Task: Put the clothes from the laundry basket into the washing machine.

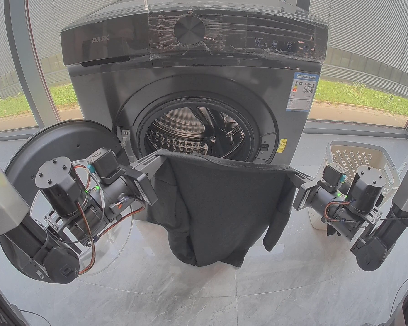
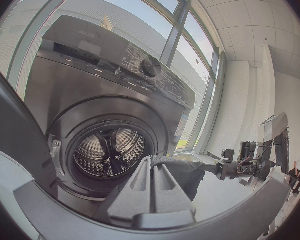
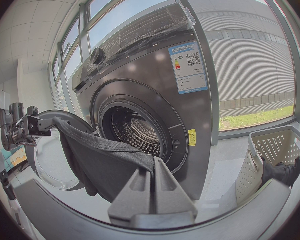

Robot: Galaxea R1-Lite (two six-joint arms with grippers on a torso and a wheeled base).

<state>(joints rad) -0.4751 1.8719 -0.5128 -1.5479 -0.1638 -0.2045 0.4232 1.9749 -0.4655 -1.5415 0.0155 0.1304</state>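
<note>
Hanging in mid-air right in front of the machine, the dark grey knit garment is pulled out like a banner, top hem taut, body and sleeves dangling toward the pale marble floor without touching it. Its long axis runs side to side, square across the round steel drum mouth, with the hem roughly level with the mouth's lower lip.

The left end effector is pinched tight on one end of the hem, and the left wrist view shows cloth bunched at its closed fingertips. The right end effector is clamped on the other end the same way.

The target lies straight ahead and slightly up from both grips. The left grip sits just beside the hinge side of the opening, so it looks the nearer one. The right grip sits out past the far rim, so the spread looks offset to the right and too wide to go in flat.

The dark grey front-loading washing machine has its round door swung wide on the left. On the right-hand side of the floor stands the white perforated plastic laundry basket, with another dark piece of clothing draped over its rim.
</note>
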